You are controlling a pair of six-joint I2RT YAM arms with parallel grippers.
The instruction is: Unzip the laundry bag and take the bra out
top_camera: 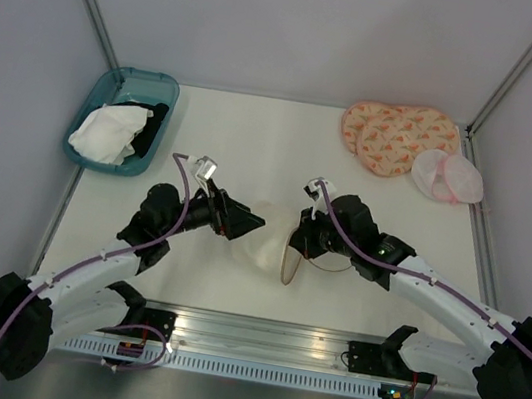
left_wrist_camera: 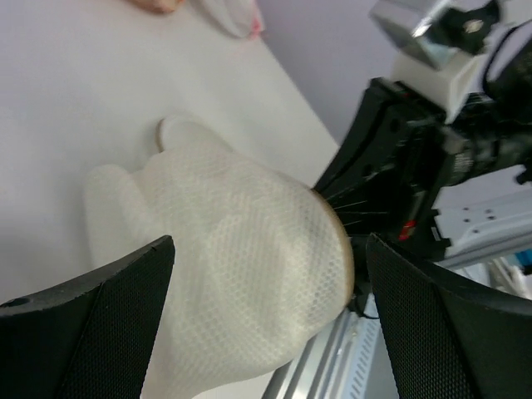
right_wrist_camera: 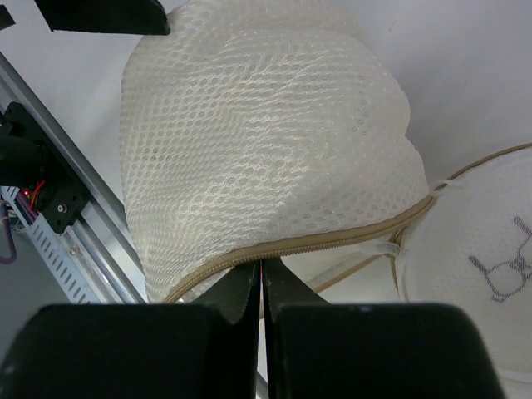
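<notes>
The laundry bag is a cream-white mesh dome lying between my two grippers at the table's middle front. My left gripper is open, and its wide-spread fingers straddle the dome from the left. My right gripper is shut, its tips pinched at the tan zipper rim under the dome. The round face with the black bra icon hangs away from the dome at the right, with a gap along the zip. The bra is in plain view at the back right.
A teal bin with a white cloth and a black cloth stands at the back left. A pink-orange patterned bra and a pale pink mesh pair lie at the back right. A metal rail runs along the near edge.
</notes>
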